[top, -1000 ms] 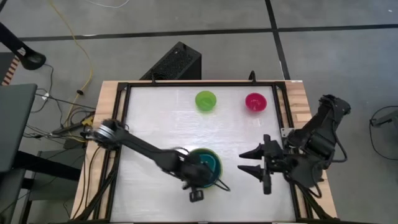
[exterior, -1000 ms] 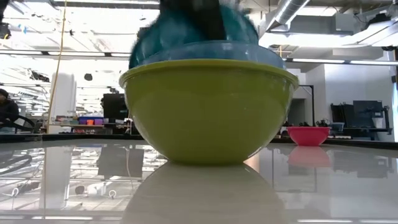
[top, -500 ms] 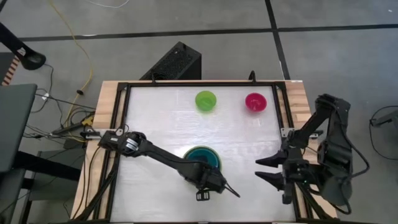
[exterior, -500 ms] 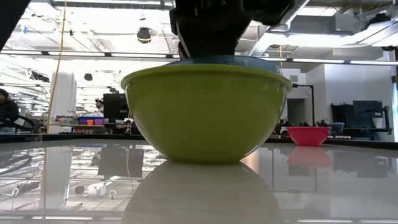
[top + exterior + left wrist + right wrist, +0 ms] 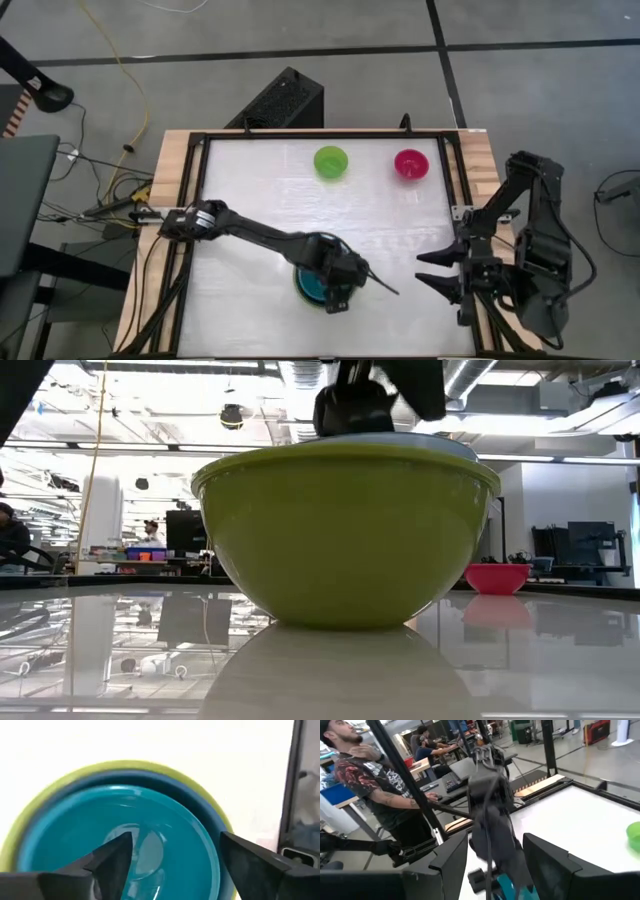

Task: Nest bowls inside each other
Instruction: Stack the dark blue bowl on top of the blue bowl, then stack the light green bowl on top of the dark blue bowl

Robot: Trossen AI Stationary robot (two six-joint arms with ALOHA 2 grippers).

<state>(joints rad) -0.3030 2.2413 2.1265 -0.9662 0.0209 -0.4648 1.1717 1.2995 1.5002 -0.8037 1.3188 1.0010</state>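
The bowls stand in three places. Near the table's front the teal bowl (image 5: 120,835) lies inside the light blue bowl (image 5: 210,810), which lies inside the olive-green bowl (image 5: 345,535). The small lime-green bowl (image 5: 331,161) and the magenta-red bowl (image 5: 411,163) rest on their bases at the far side. My left gripper (image 5: 175,865) hangs open just above the teal bowl, pointing steeply down, one finger over each side of its hollow. My right gripper (image 5: 432,270) waits open, high at the table's right edge.
A black frame rail (image 5: 455,190) runs around the white tabletop (image 5: 250,190). Bare table lies between the stack and the two far bowls. People sit at desks (image 5: 380,780) beyond the table's left side.
My left gripper has let go of the teal bowl, which stood tilted above the light blue rim and now lies sunk inside it. The gripper has then moved over the stack. My right gripper has swung toward the table's right edge.
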